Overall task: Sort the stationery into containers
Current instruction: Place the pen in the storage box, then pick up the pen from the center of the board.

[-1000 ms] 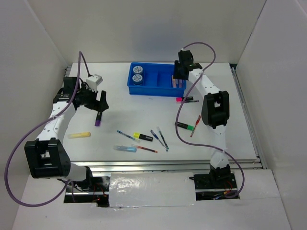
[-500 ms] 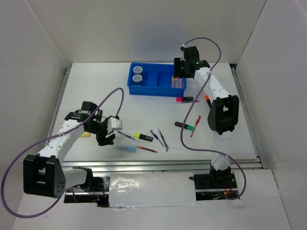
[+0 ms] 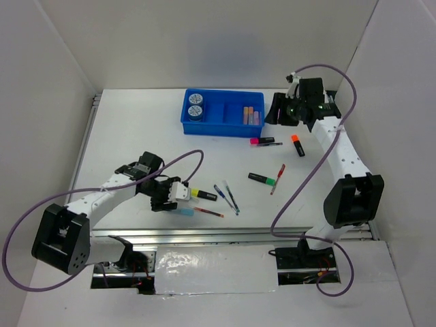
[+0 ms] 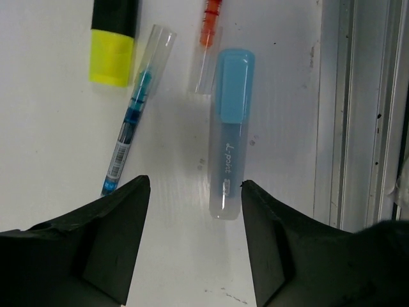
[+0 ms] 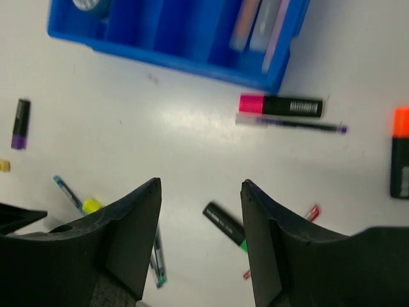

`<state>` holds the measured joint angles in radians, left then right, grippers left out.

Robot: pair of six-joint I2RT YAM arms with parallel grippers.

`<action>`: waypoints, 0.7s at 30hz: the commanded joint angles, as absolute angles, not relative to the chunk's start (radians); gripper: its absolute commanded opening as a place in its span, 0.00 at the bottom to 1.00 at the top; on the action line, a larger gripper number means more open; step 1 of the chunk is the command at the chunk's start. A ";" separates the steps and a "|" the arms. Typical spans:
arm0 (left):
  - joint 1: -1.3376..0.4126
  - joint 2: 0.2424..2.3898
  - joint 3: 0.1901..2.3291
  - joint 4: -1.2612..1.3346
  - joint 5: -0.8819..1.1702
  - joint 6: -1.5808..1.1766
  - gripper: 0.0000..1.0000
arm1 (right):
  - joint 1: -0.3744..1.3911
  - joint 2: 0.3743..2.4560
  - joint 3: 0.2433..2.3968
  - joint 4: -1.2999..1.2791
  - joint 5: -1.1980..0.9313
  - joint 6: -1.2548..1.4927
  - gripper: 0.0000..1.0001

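Remote check-in on the sorting rig. My left hand [image 4: 195, 192] is low over the near part of the bench [image 3: 136, 129], fingers spread wide and nothing in them. On its wrist cam the pale blue highlighter [image 4: 230, 134] lies flat. Its bottom end is just inside the finger on the right of that view, and I can't tell if they touch. A blue pen [image 4: 131, 131] lies slanted just left of it, with a yellow highlighter [image 4: 114, 45] past the pen's far end. A red pen [image 4: 206, 45] with a clear cap sits right beside the highlighter's cap.

Right hand [image 5: 199, 188] is held high just right of the tray [image 3: 221, 129], also spread and holding nothing.

The tray is at the far side of the bench. It has two discs [image 3: 195, 104] in its leftmost compartment and a few highlighters [image 3: 251, 116] in the rightmost.

Loose in front of the tray:
- a pink highlighter [image 5: 279, 105] with a thin purple pen [image 5: 291, 125] right alongside
- an orange highlighter [image 3: 298, 144] off to their right
- a green highlighter [image 3: 262, 179] nearer me, just beside a second red pen [image 3: 278, 178]
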<state>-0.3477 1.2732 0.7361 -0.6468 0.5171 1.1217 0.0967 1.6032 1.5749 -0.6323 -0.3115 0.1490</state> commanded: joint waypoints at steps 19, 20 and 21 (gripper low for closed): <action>-0.584 1.379 0.700 -0.539 0.473 0.967 0.58 | 0.008 1.525 1.467 -0.699 -0.442 0.152 0.58; -0.587 1.384 0.698 -0.531 0.465 0.959 0.58 | -0.023 1.523 1.465 -0.699 -0.443 0.150 0.57; -0.588 1.391 0.695 -0.528 0.466 0.953 0.58 | -0.026 1.523 1.460 -0.701 -0.448 0.152 0.58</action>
<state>-0.5804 1.3731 0.7055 -0.5552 0.4652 0.9947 0.0010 1.5700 1.4509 -0.6834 -0.4259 0.1585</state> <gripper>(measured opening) 0.581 0.576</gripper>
